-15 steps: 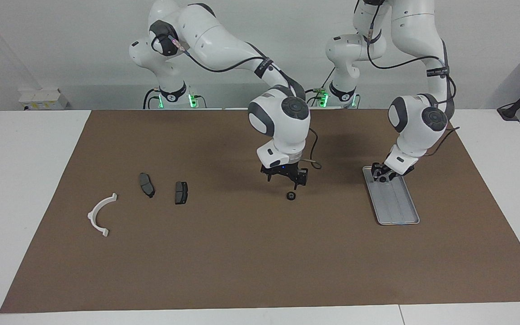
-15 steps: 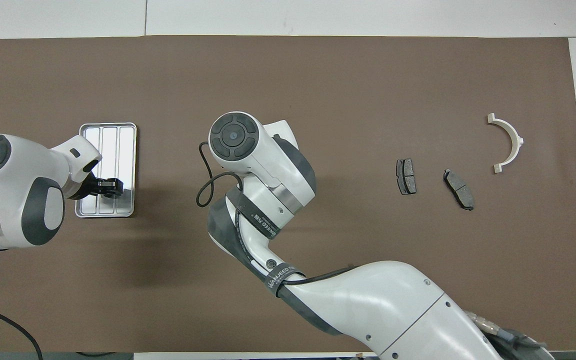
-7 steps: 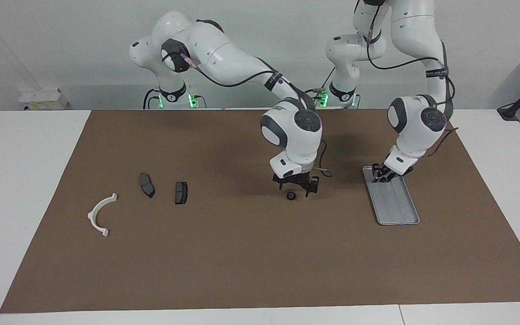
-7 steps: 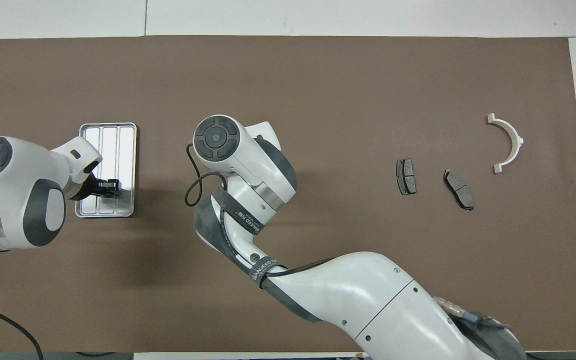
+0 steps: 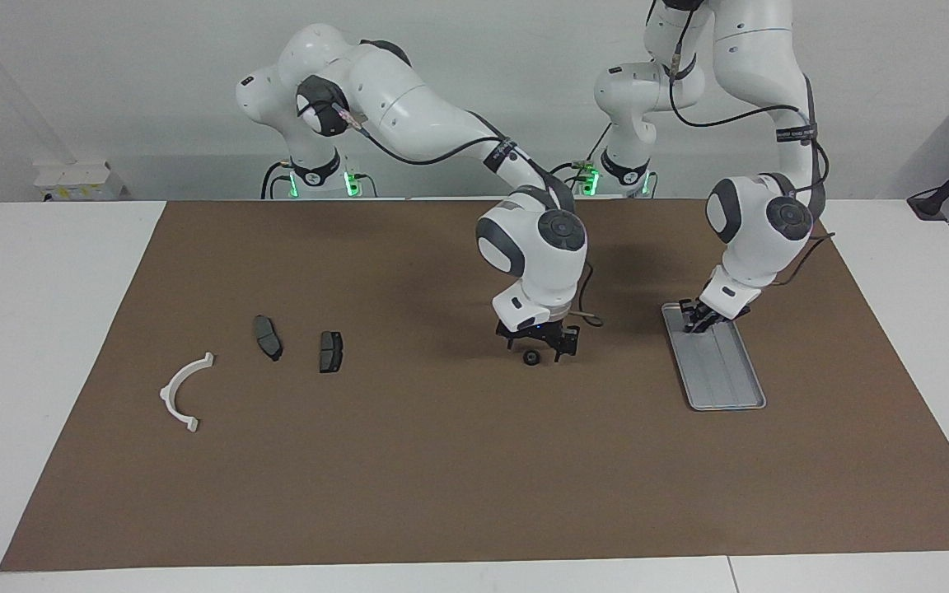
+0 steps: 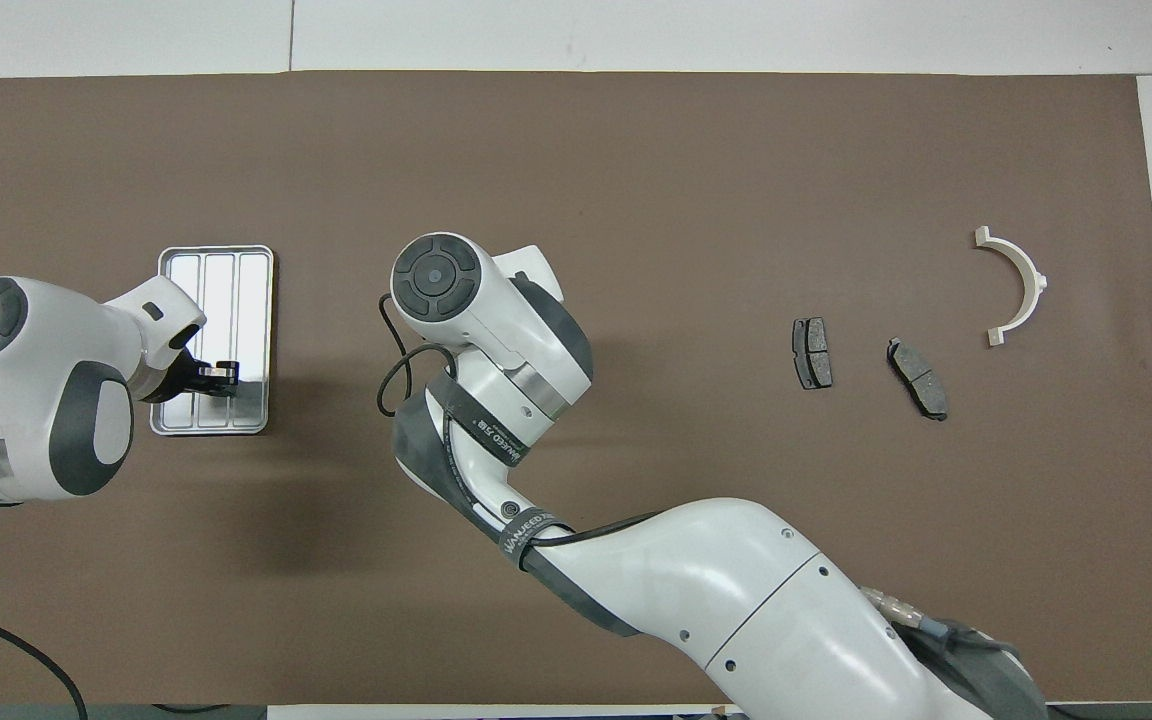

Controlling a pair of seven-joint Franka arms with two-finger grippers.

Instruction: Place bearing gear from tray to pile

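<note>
Facing view: my left hand (image 5: 698,323) closing in the tray (image 5: 726,380); my right hand (image 5: 542,349) wide over the gear (image 5: 530,357).

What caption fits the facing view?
Right gripper open over small black bearing gear mid-mat; left gripper closing over ridged silver-grey metal tray.

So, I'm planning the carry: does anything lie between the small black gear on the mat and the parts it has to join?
Nothing visible does. Between the gear and the nearest brake pad there is only bare brown mat. The right gripper hangs just above the gear.
</note>
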